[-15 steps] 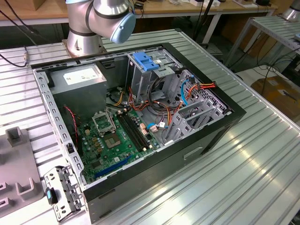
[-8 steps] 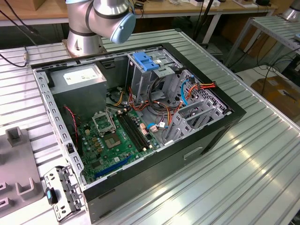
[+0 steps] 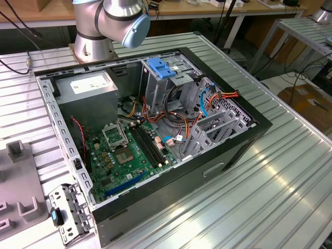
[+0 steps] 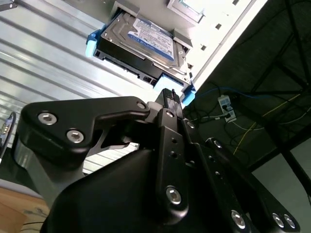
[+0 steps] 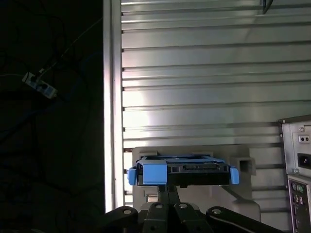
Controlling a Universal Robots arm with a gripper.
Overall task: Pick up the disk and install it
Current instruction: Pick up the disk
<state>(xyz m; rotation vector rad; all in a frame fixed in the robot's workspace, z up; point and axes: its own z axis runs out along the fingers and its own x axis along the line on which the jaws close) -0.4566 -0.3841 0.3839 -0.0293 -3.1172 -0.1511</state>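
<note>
The disk (image 4: 143, 39) is a silver metal drive with a blue-and-white label and blue plastic side rails. It lies flat in a grey holder (image 5: 194, 151) on the ribbed metal table, close to the table's edge. In the first wrist view I see the disk (image 5: 182, 170) end-on. My gripper (image 5: 169, 187) is shut, its black fingers pressed together, with the tips right at the disk's near edge by one blue rail corner. In the second wrist view the gripper (image 4: 168, 93) points at that same edge. Whether the tips touch the disk I cannot tell.
In the exterior view an open computer case (image 3: 249, 140) lies on the table, with a green motherboard (image 3: 129, 150), a grey power-supply box (image 3: 91, 85) and a metal drive cage topped by a blue latch (image 3: 161, 67). The arm's base (image 3: 111, 21) stands behind it. Grey fixtures (image 3: 21, 181) sit at the exterior view's left.
</note>
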